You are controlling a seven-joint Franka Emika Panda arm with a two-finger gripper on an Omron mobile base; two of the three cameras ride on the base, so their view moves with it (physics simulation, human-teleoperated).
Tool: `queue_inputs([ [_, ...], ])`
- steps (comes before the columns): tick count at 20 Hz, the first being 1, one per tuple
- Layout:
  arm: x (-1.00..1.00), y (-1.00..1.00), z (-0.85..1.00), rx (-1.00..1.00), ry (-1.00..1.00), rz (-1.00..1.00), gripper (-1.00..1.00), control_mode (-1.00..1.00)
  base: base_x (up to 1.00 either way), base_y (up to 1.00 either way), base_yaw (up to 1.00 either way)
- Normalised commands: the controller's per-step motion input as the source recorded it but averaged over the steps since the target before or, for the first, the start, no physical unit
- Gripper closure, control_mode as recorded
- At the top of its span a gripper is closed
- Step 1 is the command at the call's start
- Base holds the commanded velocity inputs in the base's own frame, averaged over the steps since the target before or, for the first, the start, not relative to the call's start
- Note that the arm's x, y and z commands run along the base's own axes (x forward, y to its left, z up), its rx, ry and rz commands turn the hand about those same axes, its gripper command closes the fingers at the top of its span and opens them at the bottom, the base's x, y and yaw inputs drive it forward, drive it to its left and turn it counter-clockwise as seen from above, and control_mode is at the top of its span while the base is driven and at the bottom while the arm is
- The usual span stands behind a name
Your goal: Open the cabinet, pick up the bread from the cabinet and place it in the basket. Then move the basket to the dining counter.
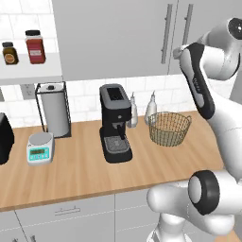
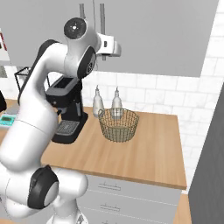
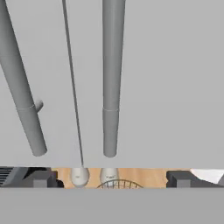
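The cabinet [image 1: 113,38] hangs over the counter with both light-grey doors shut, so the bread is hidden. In the hand view two silver bar handles stand close ahead, one at the left [image 3: 22,87] and one in the middle [image 3: 111,78], with the door seam between them. My gripper [image 3: 111,180] is open, its dark fingertips [image 3: 41,179] wide apart, and the middle handle lines up between them just beyond. The white wrist [image 2: 109,45] is raised to the handles' lower ends. The tan wire basket [image 1: 169,127] stands empty on the wood counter below. The dining counter is out of view.
A black coffee machine [image 1: 115,123] stands left of the basket, with two small bottles [image 1: 142,111] against the tiled wall. Further left are a paper towel holder [image 1: 54,108] and a kitchen scale [image 1: 40,148]. Two jars [image 1: 26,47] sit on an open shelf.
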Motion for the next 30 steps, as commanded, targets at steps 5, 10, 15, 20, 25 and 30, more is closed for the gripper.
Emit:
queue_inputs([
  [5, 0.29, 0.00, 0.46, 0.00, 0.00, -0.14, -1.00, -1.00, 0.00, 0.00, 0.00],
  [10, 0.47, 0.00, 0.06, 0.07, 0.03, -0.03, -1.00, -1.00, 0.00, 0.00, 0.00],
  [15, 0.41, 0.00, 0.00, 0.01, 0.00, 0.00, -1.00, -1.00, 0.00, 0.00, 0.00],
  [20, 0.39, -0.01, -0.05, 0.00, -0.07, 0.00, -1.00, -1.00, 0.00, 0.00, 0.00],
  [25, 0.44, -0.01, -0.15, 0.00, -0.09, 0.01, -1.00, -1.00, 0.00, 0.00, 0.00],
  [30, 0.30, 0.00, -0.04, 0.00, -0.03, 0.05, 1.00, -1.00, 0.00, 0.00, 0.00],
])
